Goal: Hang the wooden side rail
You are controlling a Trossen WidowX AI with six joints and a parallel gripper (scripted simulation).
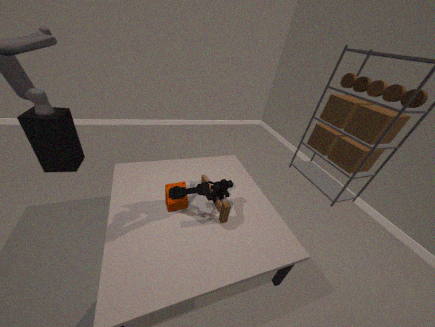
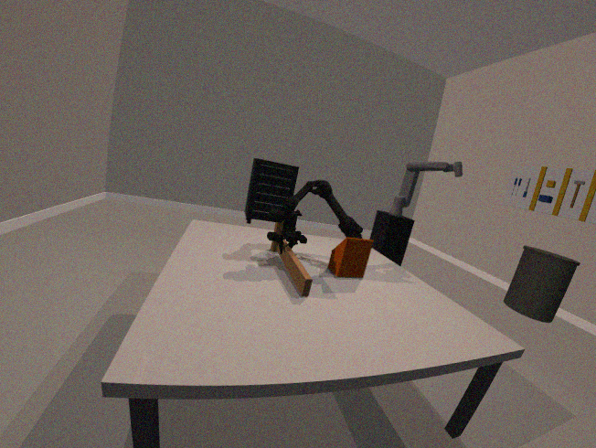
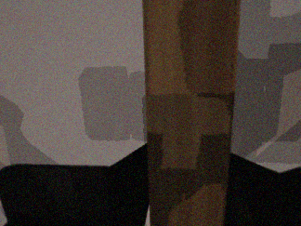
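The wooden side rail [image 1: 205, 179] [image 2: 295, 269] [image 3: 176, 154] runs lengthwise under the arm. My gripper [image 1: 215, 197] [image 2: 283, 246] [image 3: 176, 148] is shut on the rail, with dark fingers on both its sides in the wrist view. The rail's far end is low, at or just above the table [image 1: 158, 245] [image 2: 289, 336]; a gap is too small to tell. The headboard post [image 1: 224, 213] [image 2: 278, 229] stands upright at the rail's other end, close to the gripper. The steel hooks, the slot and the pins are hidden or too small, so their contact cannot be told.
The orange block [image 1: 177, 205] [image 2: 355, 260] under the arm's base stands beside the rail. A black slatted panel [image 2: 271, 190] shows behind the post. A grey bin [image 2: 540, 286], a shelving rack [image 1: 317, 108] and a grey arm on a black pedestal [image 1: 53, 140] [image 2: 392, 236] stand off the table.
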